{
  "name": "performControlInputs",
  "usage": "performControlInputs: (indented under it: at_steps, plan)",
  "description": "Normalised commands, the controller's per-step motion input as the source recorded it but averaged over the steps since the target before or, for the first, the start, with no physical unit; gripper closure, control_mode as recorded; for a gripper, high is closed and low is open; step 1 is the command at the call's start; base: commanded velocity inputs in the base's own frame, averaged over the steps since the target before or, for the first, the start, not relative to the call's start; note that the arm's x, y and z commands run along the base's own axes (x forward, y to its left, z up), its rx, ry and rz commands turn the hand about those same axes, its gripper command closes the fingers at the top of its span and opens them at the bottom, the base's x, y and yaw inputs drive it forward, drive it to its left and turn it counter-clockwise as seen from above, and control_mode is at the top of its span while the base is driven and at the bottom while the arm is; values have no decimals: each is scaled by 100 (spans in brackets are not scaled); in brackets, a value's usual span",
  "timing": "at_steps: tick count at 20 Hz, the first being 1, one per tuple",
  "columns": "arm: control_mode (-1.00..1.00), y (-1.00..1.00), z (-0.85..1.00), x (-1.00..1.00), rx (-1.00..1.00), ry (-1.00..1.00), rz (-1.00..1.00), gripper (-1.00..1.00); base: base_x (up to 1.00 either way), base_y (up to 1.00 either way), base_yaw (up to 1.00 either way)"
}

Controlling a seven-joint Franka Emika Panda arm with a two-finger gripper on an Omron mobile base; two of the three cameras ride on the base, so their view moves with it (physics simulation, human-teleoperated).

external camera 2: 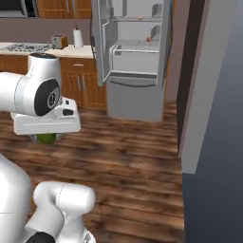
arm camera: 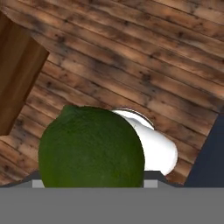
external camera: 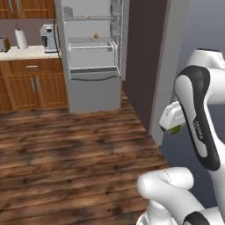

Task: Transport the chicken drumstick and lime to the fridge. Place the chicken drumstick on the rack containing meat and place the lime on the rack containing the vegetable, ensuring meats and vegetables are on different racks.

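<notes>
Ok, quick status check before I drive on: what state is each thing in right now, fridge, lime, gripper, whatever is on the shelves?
fridge: door open, interior shelves exposed, some way off across the wood floor.
lime: held in the gripper, off the floor.
gripper: closed on the lime, carried low beside the arm.
meat: resting on the upper rack.
vegetable: resting on the rack below it.

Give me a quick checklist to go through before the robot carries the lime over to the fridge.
1. Lime in gripper: ok, it sits right at the hand.
2. Fridge door open: ok.
3. Vegetable on the middle rack: ok.
4. Meat on the rack above: ok, separate racks.
5. Wooden floor path toward the fridge free: ok.
6. Chicken drumstick already stored: cannot tell.
</notes>
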Motion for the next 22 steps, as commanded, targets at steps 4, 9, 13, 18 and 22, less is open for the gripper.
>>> performControlInputs:
  at_steps: [4,9,13,18,22]
  plan:
    - [100,0,0,0,0,0,0,100,100,0,0]
    - [100,0,0,0,0,0,0,100,100,-2,0]
    - [100,0,0,0,0,0,0,100,100,23,-4]
    - [100,0,0,0,0,0,0,100,100,20,-5]
    - [100,0,0,0,0,0,0,100,100,30,-8]
